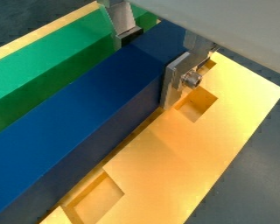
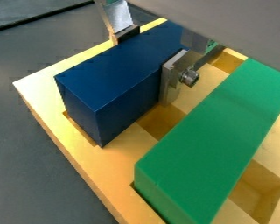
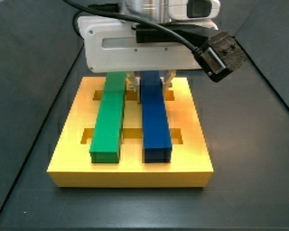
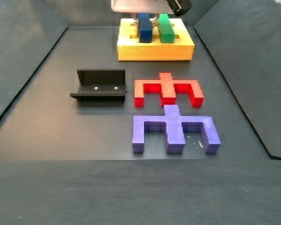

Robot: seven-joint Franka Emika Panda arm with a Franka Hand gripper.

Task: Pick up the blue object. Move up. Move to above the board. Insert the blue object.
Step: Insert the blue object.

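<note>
The jaws of my gripper (image 2: 149,57) hold the blue object (image 2: 113,83) seated in the board (image 3: 133,171) groove, so next I should open them.

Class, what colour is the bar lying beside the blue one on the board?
Green, clearest in a side view.

The gripper (image 3: 152,79) has a boxy white housing with rounded corners, and a black cable loops across its front to a black camera block (image 3: 219,54) fixed at its side. Its fingers (image 1: 178,77) are flat silver plates; one carries a round silver screw head, and dark pads sit on the inner faces.
</note>
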